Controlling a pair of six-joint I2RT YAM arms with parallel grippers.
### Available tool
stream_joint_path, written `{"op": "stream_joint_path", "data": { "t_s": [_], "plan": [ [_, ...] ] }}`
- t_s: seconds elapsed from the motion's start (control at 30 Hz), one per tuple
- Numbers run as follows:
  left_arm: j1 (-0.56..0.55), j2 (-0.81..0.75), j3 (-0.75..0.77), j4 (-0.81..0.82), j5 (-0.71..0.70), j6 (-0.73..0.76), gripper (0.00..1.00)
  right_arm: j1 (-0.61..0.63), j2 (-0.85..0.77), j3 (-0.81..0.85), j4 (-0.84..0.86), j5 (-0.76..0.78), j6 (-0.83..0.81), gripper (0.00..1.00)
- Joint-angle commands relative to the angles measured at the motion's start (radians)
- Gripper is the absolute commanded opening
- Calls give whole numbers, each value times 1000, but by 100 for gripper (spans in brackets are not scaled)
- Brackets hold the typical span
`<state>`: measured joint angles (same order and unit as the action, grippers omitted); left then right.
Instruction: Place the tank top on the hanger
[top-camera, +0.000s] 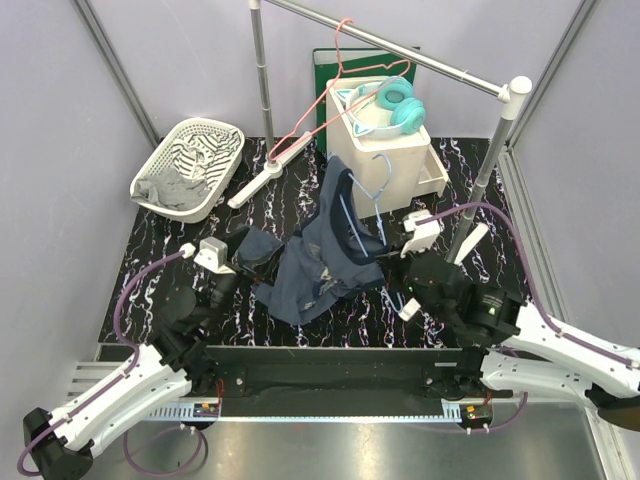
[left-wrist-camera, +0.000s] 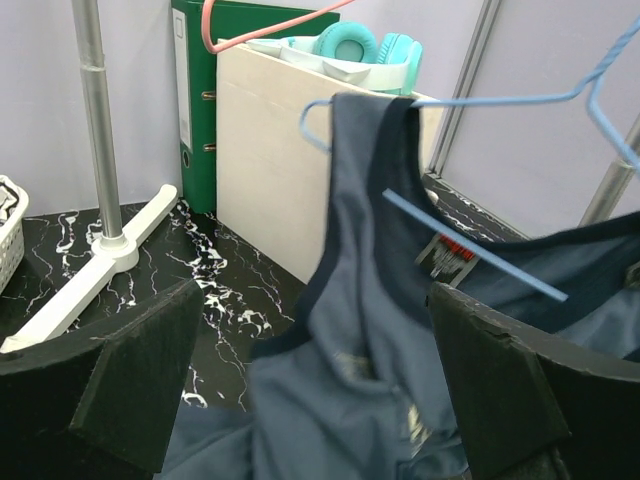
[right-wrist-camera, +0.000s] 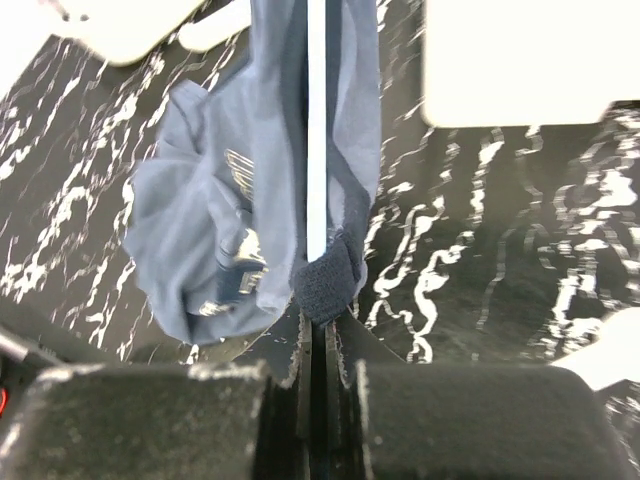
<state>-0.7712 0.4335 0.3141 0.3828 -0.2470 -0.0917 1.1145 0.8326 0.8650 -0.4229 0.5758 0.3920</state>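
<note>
Right gripper (right-wrist-camera: 318, 325) clamps hanger (right-wrist-camera: 316, 130) and tank top (right-wrist-camera: 220, 200) together; left gripper (left-wrist-camera: 315, 320) gapes wide.

The tank top (top-camera: 325, 255) is being draped over the hanger (top-camera: 384, 200) near the desk's middle, its lower part being borne by the desk toward the near edge. The hanger is being clamped by the right gripper (top-camera: 392, 258) at the top's right; the top's left is being straddled by the left gripper (top-camera: 250, 256), fingers apart. The far left corner is being occupied by a basket (top-camera: 205, 122) with cloths (top-camera: 180, 185) in it. The far edge is being occupied by a box (top-camera: 385, 150), headphones (top-camera: 395, 103) on it, a binder (top-camera: 330, 58) behind. A second hanger (top-camera: 338, 45) is being carried by the rail (top-camera: 420, 54) above.
</note>
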Motion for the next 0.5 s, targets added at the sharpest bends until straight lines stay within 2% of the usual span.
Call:
{"op": "stream_joint_path", "data": {
  "t_s": [0.0,0.13,0.47],
  "plan": [
    [0,-6,19,53,-21,-13,99,5,-41,124,-100,157,27,0],
    [0,-2,20,53,-23,-13,99,7,-52,189,-172,238,38,0],
    [0,5,20,50,-26,-13,99,5,-33,353,-278,328,25,0]
  ]
}}
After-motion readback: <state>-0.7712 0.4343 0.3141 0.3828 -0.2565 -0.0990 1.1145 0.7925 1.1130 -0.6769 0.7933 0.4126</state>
